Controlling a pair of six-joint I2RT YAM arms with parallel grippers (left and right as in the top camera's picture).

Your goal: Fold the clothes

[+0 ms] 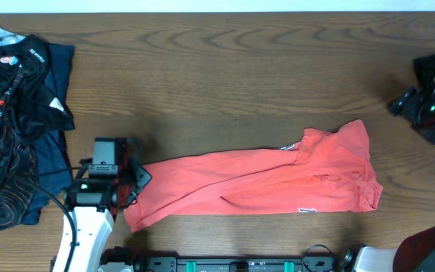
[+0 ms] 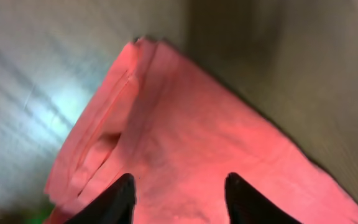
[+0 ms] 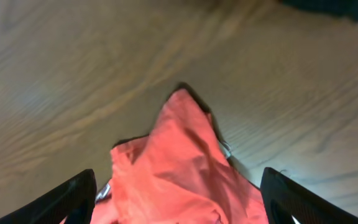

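Observation:
The coral-red T-shirt [image 1: 263,185] lies folded into a long band across the front of the wooden table, with its bunched end at the right. My left gripper [image 1: 140,181] is at the band's left end. In the left wrist view its fingers [image 2: 179,182] are open, just over the red cloth [image 2: 185,124]. My right gripper [image 1: 414,102] hovers at the far right, apart from the shirt. In the right wrist view its fingers [image 3: 178,180] are wide open and empty, with the shirt's pointed end [image 3: 173,162] below.
A pile of dark navy and black clothes [image 1: 17,113] lies at the table's left edge. A corner of something else dark shows in the right wrist view [image 3: 328,7]. Bare wood table [image 1: 225,75] spreads behind the shirt.

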